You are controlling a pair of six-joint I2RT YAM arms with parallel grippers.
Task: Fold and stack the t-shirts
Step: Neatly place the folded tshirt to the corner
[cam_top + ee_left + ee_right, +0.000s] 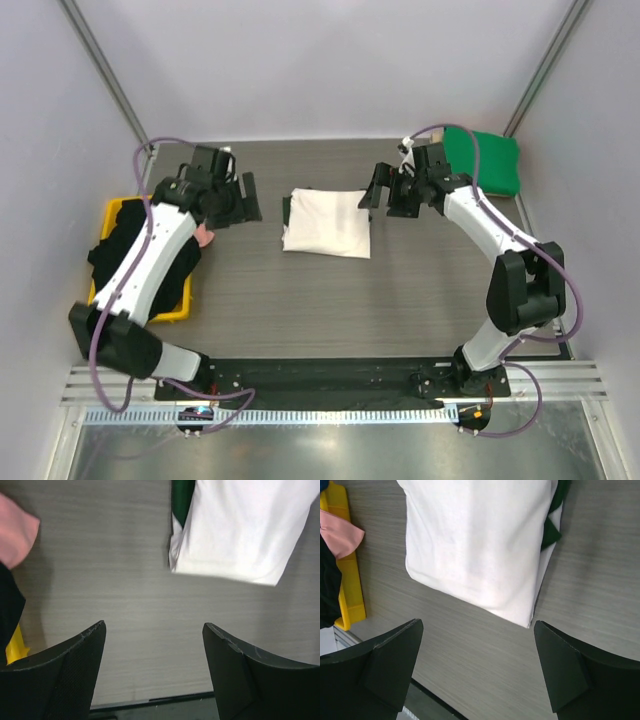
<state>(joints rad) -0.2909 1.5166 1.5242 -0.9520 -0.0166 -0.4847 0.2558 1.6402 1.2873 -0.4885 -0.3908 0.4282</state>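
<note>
A folded cream t-shirt [326,222] with dark green trim lies mid-tabletop [300,290] between the left end effector [240,200] and right end effector [385,195] — both spread wide, empty — with a bright green t-shirt [488,160] at the far-right corner.

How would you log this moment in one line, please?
cream t-shirt: folded, centre of table | left end effector: open, empty | right end effector: open, empty | green t-shirt: far-right corner

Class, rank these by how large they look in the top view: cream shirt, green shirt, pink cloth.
1. cream shirt
2. green shirt, nearly as large and partly hidden, so unsure
3. pink cloth, only a scrap showing
</note>
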